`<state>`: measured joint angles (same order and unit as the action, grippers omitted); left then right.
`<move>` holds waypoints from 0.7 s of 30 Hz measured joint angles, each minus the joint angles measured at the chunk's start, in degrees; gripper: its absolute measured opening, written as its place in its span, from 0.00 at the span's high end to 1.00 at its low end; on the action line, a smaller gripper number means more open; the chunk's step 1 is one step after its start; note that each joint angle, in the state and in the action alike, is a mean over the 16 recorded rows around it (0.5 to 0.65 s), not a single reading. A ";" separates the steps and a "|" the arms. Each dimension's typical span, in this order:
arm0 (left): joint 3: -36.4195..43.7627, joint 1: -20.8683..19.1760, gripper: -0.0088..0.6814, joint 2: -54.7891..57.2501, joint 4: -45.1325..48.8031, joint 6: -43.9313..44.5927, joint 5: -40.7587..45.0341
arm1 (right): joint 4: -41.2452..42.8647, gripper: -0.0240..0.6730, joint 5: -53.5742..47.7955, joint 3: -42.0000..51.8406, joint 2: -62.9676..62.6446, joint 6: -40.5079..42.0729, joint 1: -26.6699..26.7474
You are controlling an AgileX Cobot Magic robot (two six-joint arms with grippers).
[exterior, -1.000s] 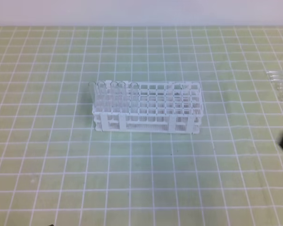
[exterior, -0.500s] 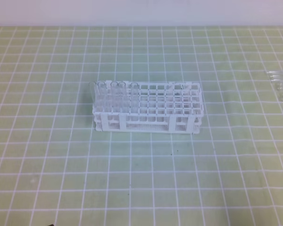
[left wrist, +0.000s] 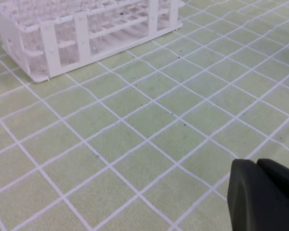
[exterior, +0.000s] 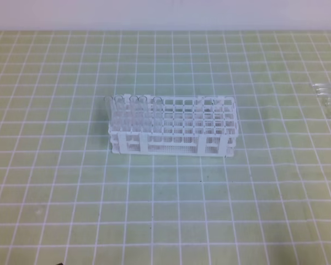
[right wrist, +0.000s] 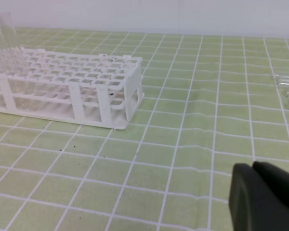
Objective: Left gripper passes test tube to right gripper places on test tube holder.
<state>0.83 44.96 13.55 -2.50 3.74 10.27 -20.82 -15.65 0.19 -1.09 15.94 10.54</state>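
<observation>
Right claw, a dark shape at the exterior view's right edge earlier, has gone; both claws pressed together, empty, left claw low; loose test tubes far right, holder centre: spread left claw, approach tubes slowly.

- We see a white test tube holder standing near the middle of the tabletop, which is covered by a green mat with a white grid.
- We make out several clear tubes upright in the holes at its left end; the exact count is blurred.
- We also see loose clear tubes lying flat by the right edge, well apart from the holder.
- A pale wall runs behind the mat.
</observation>
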 joint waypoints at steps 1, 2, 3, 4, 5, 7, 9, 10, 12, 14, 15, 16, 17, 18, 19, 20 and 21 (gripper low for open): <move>-0.08 0.00 0.99 -0.02 0.00 0.00 0.05 | 0.14 0.99 -0.20 -0.01 0.01 0.00 0.00; -0.15 0.00 0.99 -0.02 0.00 0.00 0.10 | 0.32 0.99 -0.44 -0.01 0.01 0.00 0.00; -0.15 0.00 0.99 -0.02 0.00 0.00 0.10 | 0.53 0.99 -0.68 -0.02 0.01 0.00 0.00; -0.15 0.00 0.99 -0.02 0.00 0.00 0.10 | 0.73 0.99 -0.89 -0.02 0.01 0.00 0.00; -0.15 0.00 0.99 -0.02 0.00 0.00 0.10 | 0.91 0.99 -1.03 -0.02 0.01 0.00 0.00; -0.15 0.00 0.99 -0.02 0.00 0.00 0.10 | 1.16 0.99 -1.23 -0.02 0.01 0.00 0.00; -0.08 0.00 0.99 0.00 0.00 0.00 0.05 | 1.23 0.99 -1.29 -0.02 0.01 0.00 0.00; 0.00 0.00 0.99 0.02 0.00 0.00 0.00 | 1.24 0.99 -1.29 -0.02 0.01 0.00 0.00; 0.00 0.00 0.99 0.02 0.00 0.00 0.00 | 1.24 0.99 -1.29 -0.02 0.01 0.00 0.00; 0.00 0.00 0.99 0.02 0.00 0.00 0.00 | 1.24 0.99 -1.29 -0.02 0.01 0.00 0.00; 0.00 -0.09 0.99 0.01 0.06 0.01 -0.06 | 1.24 0.99 -1.29 -0.02 0.01 0.00 0.00; 0.08 -0.31 0.99 0.02 0.19 0.01 -0.21 | 1.24 0.99 -1.29 -0.02 0.01 0.00 0.00; 0.15 -0.72 0.99 0.03 0.35 0.02 -0.41 | 1.24 0.99 -1.29 -0.02 0.01 0.00 0.00; 0.23 -1.43 0.99 0.04 0.48 -0.01 -0.72 | 1.24 0.99 -1.29 -0.02 0.01 0.00 0.00; 0.23 -2.31 0.99 0.03 0.60 -0.07 -1.07 | 1.24 0.99 -1.29 -0.02 0.01 0.00 0.00; 0.23 -3.32 0.99 0.00 0.71 -0.16 -1.48 | 1.24 0.99 -1.29 -0.02 0.01 0.00 0.00; 0.23 -4.58 0.99 -0.08 0.82 -0.30 -2.03 | 1.24 0.99 -1.29 -0.02 0.01 0.00 0.00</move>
<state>1.06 40.37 13.47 -1.69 3.43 8.25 -19.58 -16.94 0.17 -1.09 15.94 10.54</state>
